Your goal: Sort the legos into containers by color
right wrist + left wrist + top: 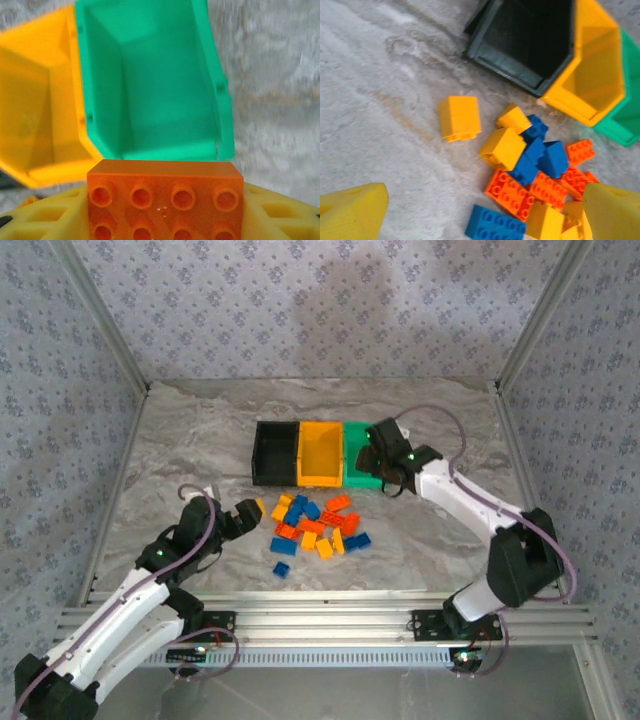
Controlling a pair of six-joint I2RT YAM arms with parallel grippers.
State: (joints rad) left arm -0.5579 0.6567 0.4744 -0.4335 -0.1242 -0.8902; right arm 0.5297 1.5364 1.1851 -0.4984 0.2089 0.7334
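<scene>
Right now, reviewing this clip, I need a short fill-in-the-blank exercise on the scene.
The brick in the right pincer is ____.
The bin beneath that brick is ____.
The left pincer stands ____, facing the loose legos.
Missing words: red-orange; green; open.

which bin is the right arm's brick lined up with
The green bin, rightmost of the three: the red-orange brick in the right fingers faces its mouth; the yellow-orange bin and black bin sit further left.
</scene>
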